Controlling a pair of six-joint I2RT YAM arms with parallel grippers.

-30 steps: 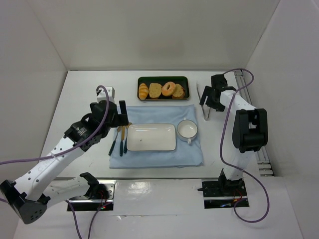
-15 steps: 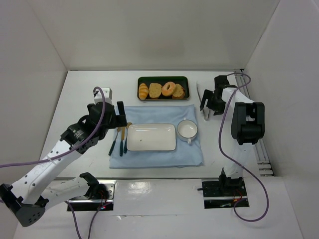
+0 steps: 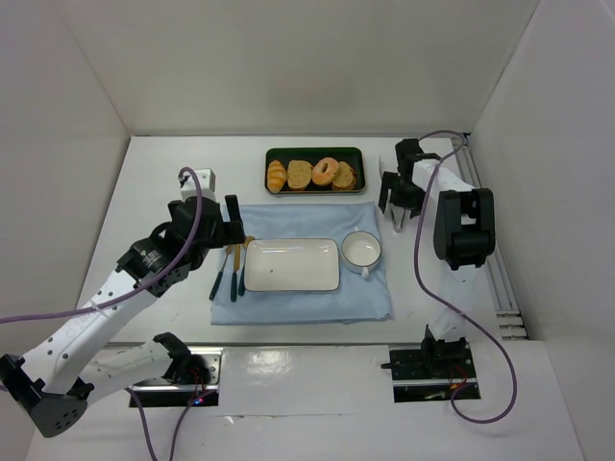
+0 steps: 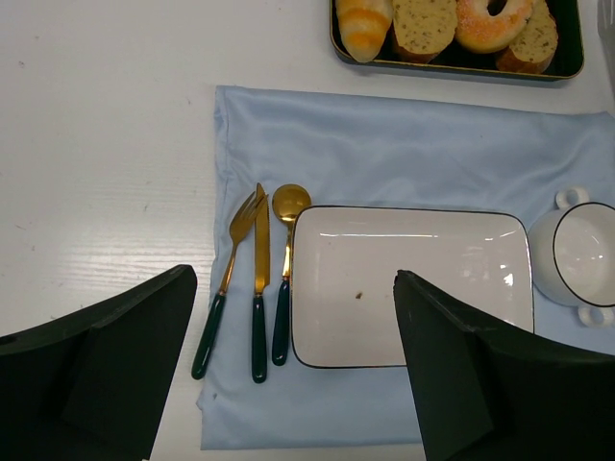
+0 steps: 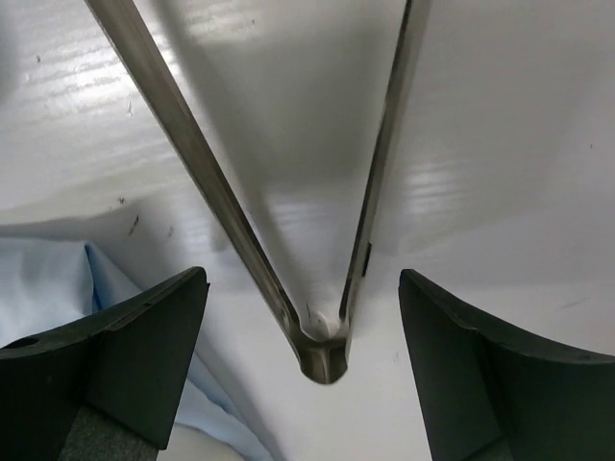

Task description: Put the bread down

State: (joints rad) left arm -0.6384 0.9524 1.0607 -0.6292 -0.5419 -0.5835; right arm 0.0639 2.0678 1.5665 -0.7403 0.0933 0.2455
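Bread (image 4: pixel 480 36) lies in tray (image 3: pixel 288 153); untouched.

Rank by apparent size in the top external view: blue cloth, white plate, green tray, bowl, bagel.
1. blue cloth
2. white plate and green tray: about alike, so not ranked
3. bowl
4. bagel

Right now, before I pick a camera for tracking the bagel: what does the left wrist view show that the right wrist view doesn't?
Only the left wrist view shows the bagel in the dark tray, plus the plate and the cutlery. Only the right wrist view shows the metal tongs, straddled by the open right gripper. Both show the blue cloth and the white table.
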